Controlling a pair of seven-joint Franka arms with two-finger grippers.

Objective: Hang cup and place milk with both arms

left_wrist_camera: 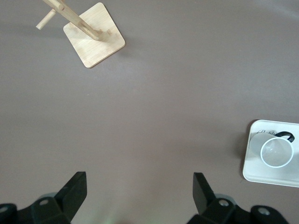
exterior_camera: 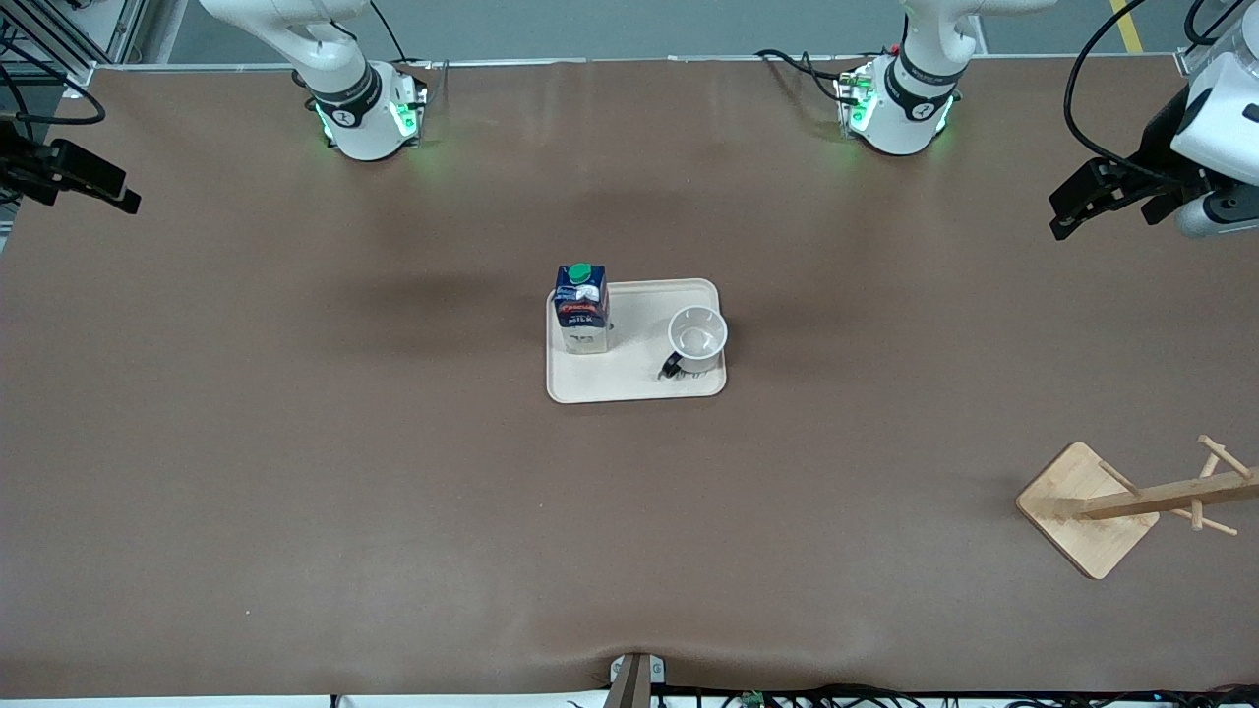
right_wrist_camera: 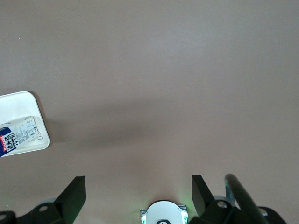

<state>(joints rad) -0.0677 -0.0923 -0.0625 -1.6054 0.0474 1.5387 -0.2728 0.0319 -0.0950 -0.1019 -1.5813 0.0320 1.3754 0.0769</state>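
Observation:
The milk carton (exterior_camera: 580, 307), dark blue and white with a green cap, stands upright on a cream tray (exterior_camera: 636, 385) at the table's middle, toward the right arm's end. The white cup (exterior_camera: 697, 339) stands upright on the same tray toward the left arm's end, its black handle pointing toward the front camera. My left gripper (exterior_camera: 1067, 211) hangs open and empty over the table's edge at the left arm's end. Its wrist view (left_wrist_camera: 139, 186) shows the cup (left_wrist_camera: 276, 151). My right gripper (exterior_camera: 123, 197) hangs open and empty at the right arm's end. Its wrist view (right_wrist_camera: 138, 186) shows the milk (right_wrist_camera: 16, 135).
A wooden mug rack (exterior_camera: 1131, 501) with pegs on a square base stands near the front camera at the left arm's end; it also shows in the left wrist view (left_wrist_camera: 93, 39). The brown table (exterior_camera: 393, 492) is bare around the tray. The right arm's base (right_wrist_camera: 163, 213) shows below its gripper.

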